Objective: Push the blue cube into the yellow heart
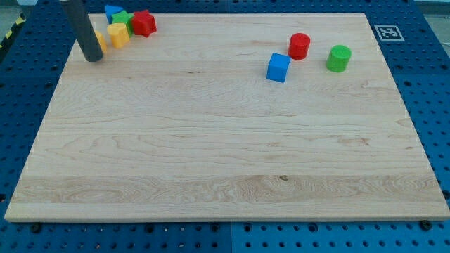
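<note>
One wooden board (225, 161) is observed on a blue perforated table (436, 105). One dark rod is recorded at the view's top left, with my tip (92, 57) resting on the board near its left edge. No gripper is fitted, so no jaw state can be reported.

Seven or eight blocks are counted in two groups. At the view's top left, a cluster is noted just right of my tip: one orange-yellow block (100, 40), partly hidden behind the rod and of undetermined shape, one yellow heart (118, 34), one blue block (112, 11), one green block (123, 17) and one red block (143, 23). These are packed together, touching or nearly so; the blue one is a triangle, the green and red ones are stars.

At the view's upper right, three blocks are recorded apart from one another: one blue cube (278, 67), one red cylinder (299, 46) and one green cylinder (338, 57). The blue cube lies well apart from the yellow heart and from my tip.

One black-and-white square marker (387, 32) is seen at the board's top right corner; no readable writing is found.
</note>
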